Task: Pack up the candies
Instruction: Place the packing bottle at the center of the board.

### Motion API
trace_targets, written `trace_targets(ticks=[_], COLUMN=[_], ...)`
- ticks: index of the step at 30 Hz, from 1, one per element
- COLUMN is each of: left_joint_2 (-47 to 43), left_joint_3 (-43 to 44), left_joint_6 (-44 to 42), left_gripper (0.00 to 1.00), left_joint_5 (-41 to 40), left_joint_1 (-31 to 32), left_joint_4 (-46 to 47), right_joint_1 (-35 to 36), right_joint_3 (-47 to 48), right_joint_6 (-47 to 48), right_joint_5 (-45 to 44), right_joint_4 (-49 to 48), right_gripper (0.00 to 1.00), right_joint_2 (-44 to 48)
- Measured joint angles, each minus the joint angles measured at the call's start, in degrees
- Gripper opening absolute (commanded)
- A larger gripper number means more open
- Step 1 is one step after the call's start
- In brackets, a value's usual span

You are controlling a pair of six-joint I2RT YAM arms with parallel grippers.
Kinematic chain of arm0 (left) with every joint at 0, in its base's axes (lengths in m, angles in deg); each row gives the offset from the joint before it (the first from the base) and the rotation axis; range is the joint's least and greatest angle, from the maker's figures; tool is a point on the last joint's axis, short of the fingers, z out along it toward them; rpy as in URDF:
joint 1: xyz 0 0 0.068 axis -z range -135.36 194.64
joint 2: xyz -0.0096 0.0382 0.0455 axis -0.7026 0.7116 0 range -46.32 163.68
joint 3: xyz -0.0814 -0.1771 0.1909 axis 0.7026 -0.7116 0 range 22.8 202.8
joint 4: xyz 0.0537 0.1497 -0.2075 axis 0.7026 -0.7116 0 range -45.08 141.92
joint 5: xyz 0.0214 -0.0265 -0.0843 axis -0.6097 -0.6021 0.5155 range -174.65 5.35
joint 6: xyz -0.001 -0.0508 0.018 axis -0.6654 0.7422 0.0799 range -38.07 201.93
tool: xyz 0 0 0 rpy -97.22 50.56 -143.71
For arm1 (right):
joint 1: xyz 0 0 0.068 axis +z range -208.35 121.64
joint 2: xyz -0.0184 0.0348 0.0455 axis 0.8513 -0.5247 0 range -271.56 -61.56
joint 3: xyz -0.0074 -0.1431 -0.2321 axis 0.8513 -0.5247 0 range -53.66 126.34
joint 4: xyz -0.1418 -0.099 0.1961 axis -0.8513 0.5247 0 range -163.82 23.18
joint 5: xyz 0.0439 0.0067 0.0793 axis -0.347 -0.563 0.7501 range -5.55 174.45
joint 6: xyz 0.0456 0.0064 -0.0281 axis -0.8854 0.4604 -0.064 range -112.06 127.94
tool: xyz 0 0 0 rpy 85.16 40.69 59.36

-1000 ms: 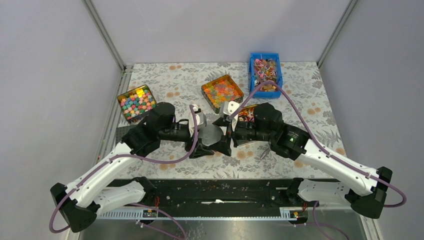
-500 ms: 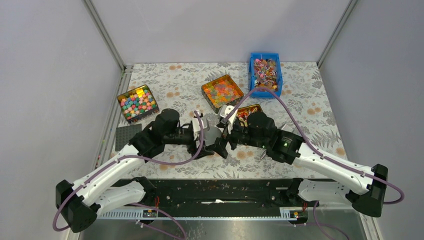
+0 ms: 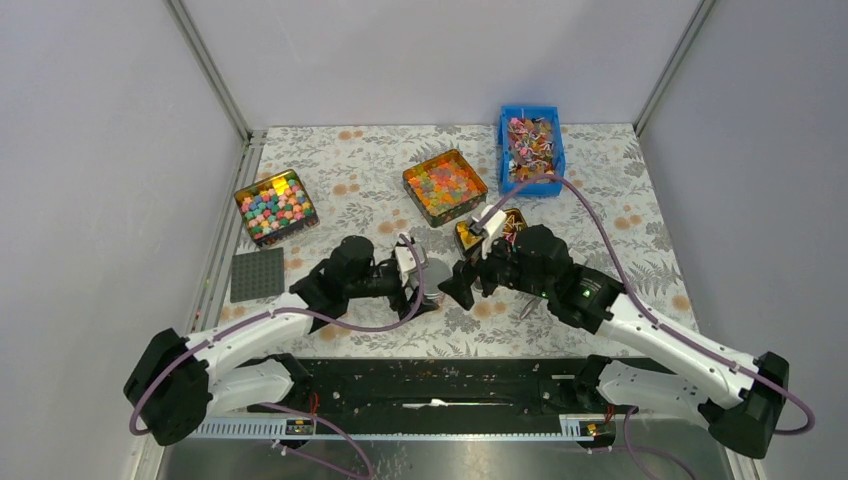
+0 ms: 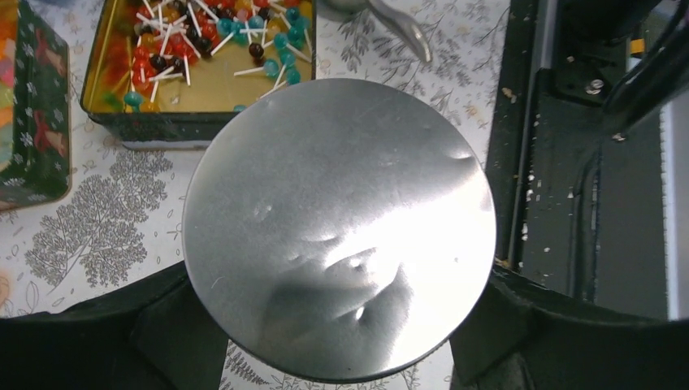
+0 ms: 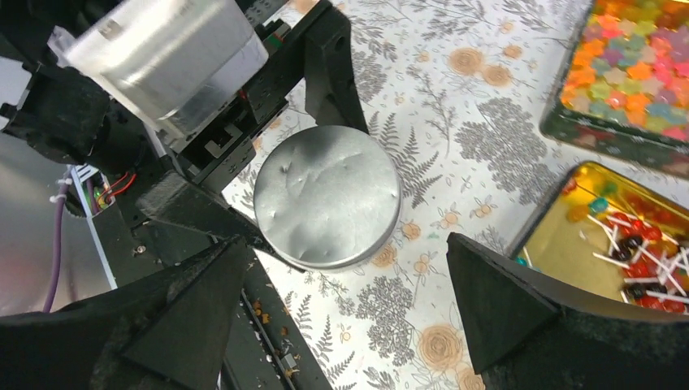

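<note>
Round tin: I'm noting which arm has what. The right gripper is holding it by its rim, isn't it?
No. The left gripper holds the round tin by its rim, one finger on each side, as the left wrist view shows. The right gripper is open and not touching it.

Round silver lid (image 4: 341,219) fills the left pincer (image 4: 337,313), while the right pincer (image 5: 345,252) gapes unobstructed.

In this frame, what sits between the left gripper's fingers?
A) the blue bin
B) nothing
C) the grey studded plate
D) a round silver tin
D: in the left wrist view the round silver tin spans the whole gap between the fingers of the left gripper.
</note>
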Motion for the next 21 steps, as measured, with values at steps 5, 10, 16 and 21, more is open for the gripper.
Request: trace_targets(ticks=[5,10,16,21], left_joint_2=[5.1,11.5,21.2,27.5], left_joint_3=[-2.5,-3.5,-5.4,-5.7], left_joint_6=[0.0,-0.5,0.5,2.1], left_gripper=[0.18,0.19,0.23,0.32], left_joint_5=[-2.5,-4.3,-6.3,-7.9], left_joint_1=[-0.2,-0.9,-1.6,-1.7], left_joint_4=[6.7,13.5,24.5,31.1], right_joint_1=[-2.9,-3.5,-3.8,-3.9], right_joint_3=[-3.1,-4.3,-5.9,-6.3], right_joint_6=[-2.1,-2.9,-4.2,-5.0], right_joint_5=[-0.8,-3.0,-6.7,-9.3], right_joint_4=[1.2,3.8,6.7,9.1], right_gripper=[1.00,0.99,1.00,1.00], right_joint_2=[5.6,9.3,13.0,15.1])
